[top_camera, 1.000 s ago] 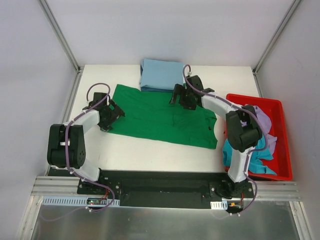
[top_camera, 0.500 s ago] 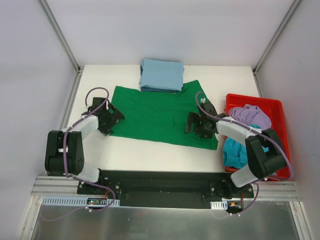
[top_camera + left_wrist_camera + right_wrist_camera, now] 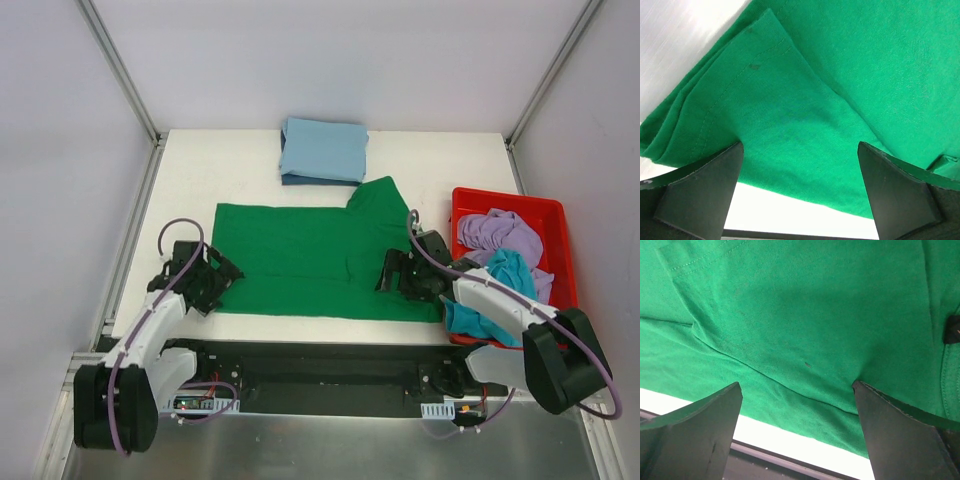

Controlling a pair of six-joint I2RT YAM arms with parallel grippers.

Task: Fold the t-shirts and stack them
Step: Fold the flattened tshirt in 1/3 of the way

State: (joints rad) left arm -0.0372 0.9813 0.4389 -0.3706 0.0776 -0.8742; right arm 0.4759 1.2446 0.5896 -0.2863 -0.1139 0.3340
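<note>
A dark green t-shirt [image 3: 300, 255] lies spread flat across the middle of the white table, one corner reaching up toward a folded light blue t-shirt [image 3: 322, 150] at the back. My left gripper [image 3: 205, 285] is at the green shirt's near left corner. Its fingers stand wide apart over the cloth [image 3: 840, 75] in the left wrist view [image 3: 799, 145]. My right gripper [image 3: 395, 275] is at the shirt's near right part, also open over the green cloth [image 3: 815, 305] in the right wrist view [image 3: 796, 385]. Neither gripper pinches anything.
A red plastic tub [image 3: 505, 195] stands at the right edge, holding a lilac shirt [image 3: 495, 232] and a teal shirt [image 3: 512, 268]. The table's near edge and a black rail run just beyond both grippers. A small black label [image 3: 952, 329] shows on the green cloth.
Both grippers came toward the near edge, the right one from beside the blue shirt. The green shirt shifted nearer with them and lies straighter, one corner now poking toward the blue shirt.
</note>
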